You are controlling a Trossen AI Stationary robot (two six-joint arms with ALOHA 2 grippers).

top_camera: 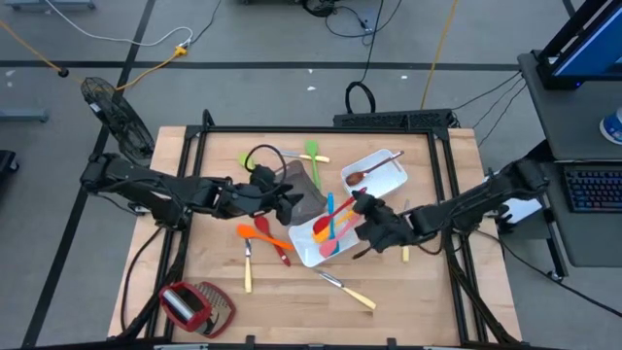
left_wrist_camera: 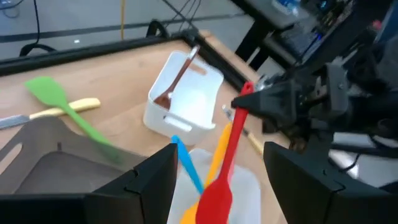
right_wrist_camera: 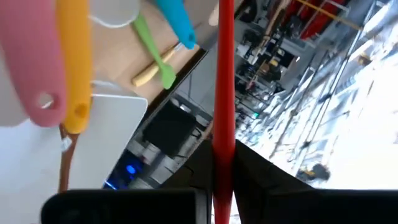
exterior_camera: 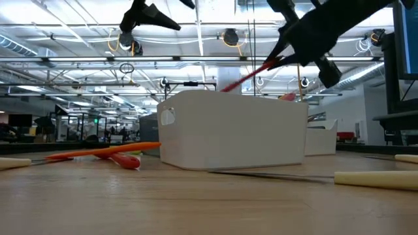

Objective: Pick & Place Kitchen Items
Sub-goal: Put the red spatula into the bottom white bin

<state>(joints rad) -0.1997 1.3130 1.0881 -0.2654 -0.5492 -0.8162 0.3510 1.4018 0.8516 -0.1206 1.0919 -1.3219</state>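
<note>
The right gripper point(top_camera: 362, 206), clamped on a red spatula point(left_wrist_camera: 225, 167), holds it over the near white tray point(top_camera: 303, 250) while the left gripper point(top_camera: 292, 202) hovers nearby, fingers apart.

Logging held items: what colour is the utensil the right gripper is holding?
Red. The right gripper is shut on the red spatula, clearest in the left wrist view.

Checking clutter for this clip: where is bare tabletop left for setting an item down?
Free: the near right corner, right of the pale-handled knife; the far left corner, left of the green spatula. Crowded: the middle, where the white tray, grey-brown tray and both arms meet; the mesh tool takes the near left corner.
</note>
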